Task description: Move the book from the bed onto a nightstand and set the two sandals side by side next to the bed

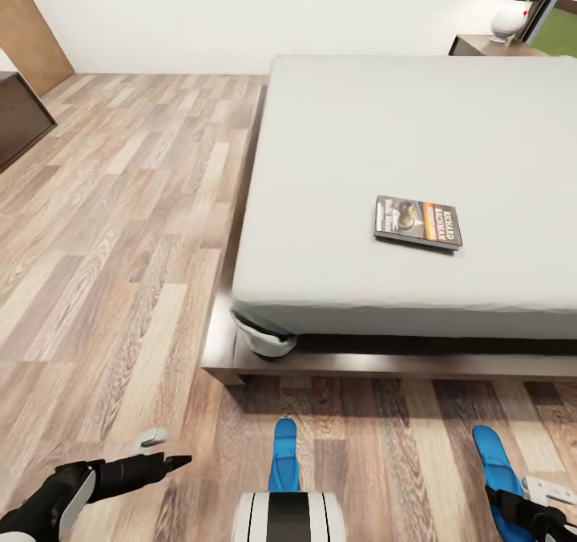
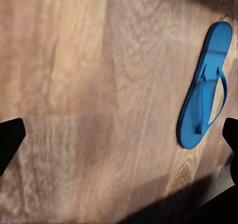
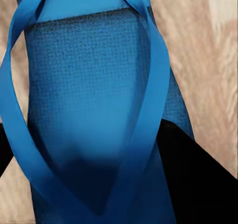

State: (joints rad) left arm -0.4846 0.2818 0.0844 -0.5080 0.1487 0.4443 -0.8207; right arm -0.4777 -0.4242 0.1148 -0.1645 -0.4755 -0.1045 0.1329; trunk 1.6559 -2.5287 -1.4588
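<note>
Fingers of the left gripper [image 1: 164, 458] stand apart with nothing between them, held low over the wood-plank floor [image 1: 120, 245] at the robot's left. In the left wrist view the two dark fingertips [image 2: 10, 142] sit at opposite edges of the picture, bare floor between them and one blue sandal [image 2: 206, 87] lying flat near one tip, not touched.

On the robot's right, the right gripper [image 1: 521, 510] is down at the second sandal [image 1: 495, 466]. Its wrist view is very close: the sandal's blue sole and V-shaped straps [image 3: 89, 114] run between the dark fingers [image 3: 198, 179], one on each side of it. Whether they press on the sandal or only straddle it, I cannot tell.

Both sandals lie on the floor just beyond the foot edge of the bed [image 1: 417, 125], toes pointing away from it. The first sandal [image 1: 284, 454] is ahead of the robot's trunk; the second is well to its right, so they are apart rather than side by side.

The book [image 1: 418, 222] lies flat on the pale mattress, toward its near right part, cover up. Far back at the right, past the bed's far end, part of a nightstand [image 1: 481, 45] shows with a white lamp [image 1: 511, 19] on it. A low dark dresser [image 1: 20, 117] stands at the far left.
</note>
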